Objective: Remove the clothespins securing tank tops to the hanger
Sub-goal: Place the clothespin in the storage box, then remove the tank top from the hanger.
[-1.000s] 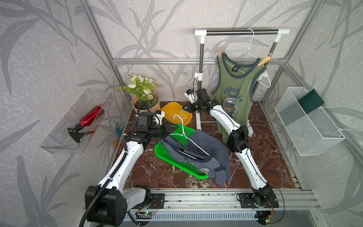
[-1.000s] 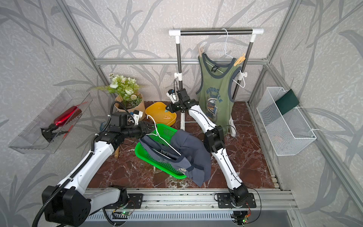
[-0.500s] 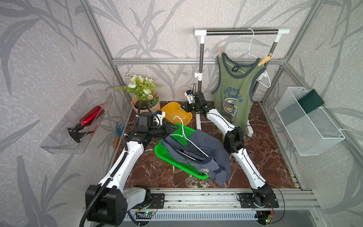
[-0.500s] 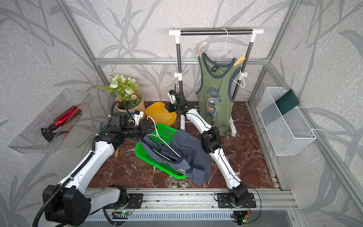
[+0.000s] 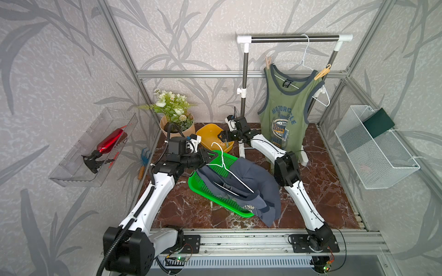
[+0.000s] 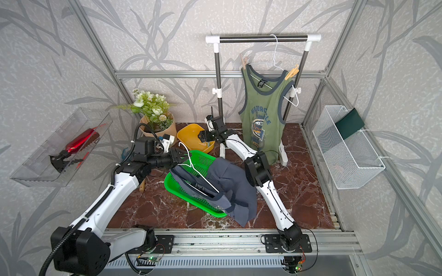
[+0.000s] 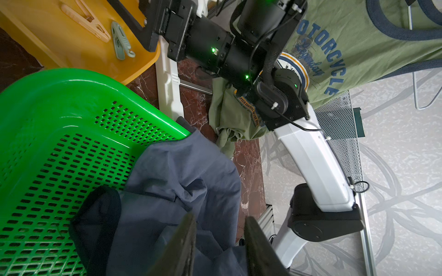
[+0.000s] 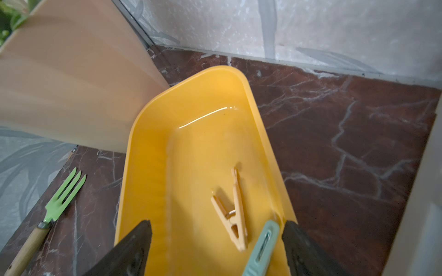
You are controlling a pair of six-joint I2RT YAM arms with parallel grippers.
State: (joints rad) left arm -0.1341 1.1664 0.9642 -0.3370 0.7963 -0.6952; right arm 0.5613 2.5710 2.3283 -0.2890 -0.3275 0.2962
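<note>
Obs.: right tool [image 8: 217, 224] hung directly over the yellow bin [image 8: 196, 143], jaws now spread wide. A second before, it was nearly closed and a little higher over about the same spot, so the opening was quick and only just made. A mint-green clothespin [image 8: 263, 246] sat at the bin's near end, just beside the inner face of one finger, and was no longer clamped (slightly blurred, so possibly not yet at rest). I took this as a drop-off. A tan clothespin [image 8: 239, 210] already lay flat on the bin floor next to it.

Left tool [image 7: 220, 217] had not moved or changed. Its jaws were part-way apart above the green basket [image 5: 210, 198], which sat just beside the bin. Its wrist view showed slate-blue cloth between the tips. The white hanger [image 5: 238, 179] passed close by it in both top views, but I could not tell whether they touched. The slate-blue tank top [image 5: 258, 184] lay slumped over the basket and onto the worktop [image 5: 323, 191]. I saw no pins on it.

Remaining: the olive tank top [image 5: 284, 114] hung on the rack [image 5: 294, 38], well apart from the bin and high above it. Two clothespins were left on it, one per shoulder, tan [image 5: 268, 62] and orange-yellow [image 5: 323, 71].

Judgement: two pins binned, two to go. The right tool was empty and free to go for the olive top next.
</note>
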